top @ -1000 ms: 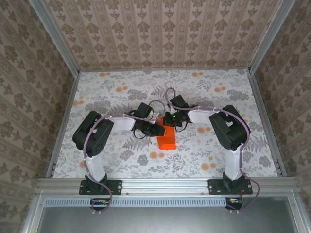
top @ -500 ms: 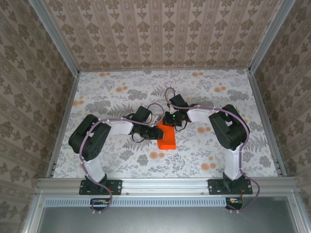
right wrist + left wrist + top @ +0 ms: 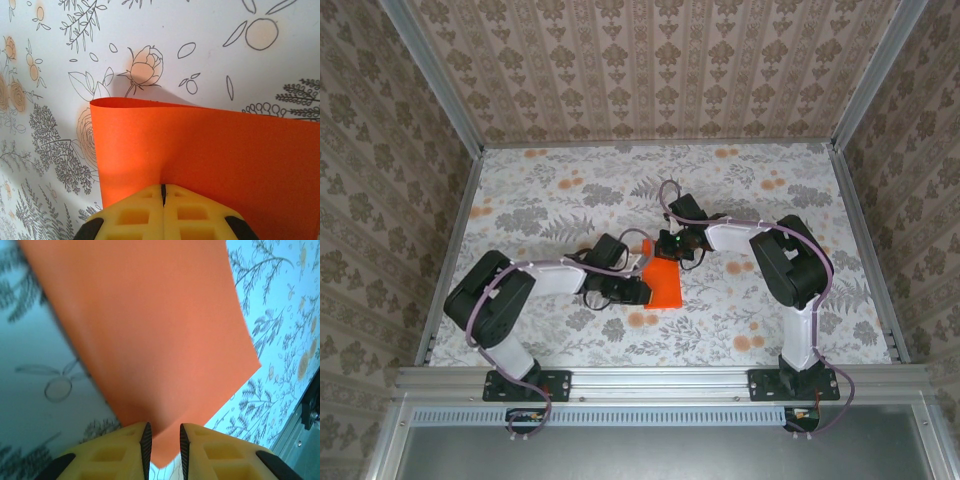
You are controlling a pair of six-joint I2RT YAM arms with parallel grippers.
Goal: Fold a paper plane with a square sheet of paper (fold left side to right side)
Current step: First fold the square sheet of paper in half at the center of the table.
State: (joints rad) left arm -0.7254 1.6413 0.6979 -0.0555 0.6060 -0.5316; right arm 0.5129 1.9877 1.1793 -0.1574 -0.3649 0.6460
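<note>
Evidently thin, limp and crease-prone, the orange sheet (image 3: 663,284), central on the tabletop (image 3: 770,200), is best held by corners: left fingers (image 3: 107,455), barely parted, are at its left edge; right fingers (image 3: 135,215), fully closed, sit at its far edge.

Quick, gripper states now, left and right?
Left gripper: fingers slightly apart, square sheet of paper between them; grip cannot be told.
Right gripper: shut against the paper.

The square sheet of paper (image 3: 664,286) lay mid-table (image 3: 800,200), between the two grippers. The left gripper (image 3: 638,291) sat at its left edge, and the right gripper (image 3: 677,252) at its far edge.
</note>
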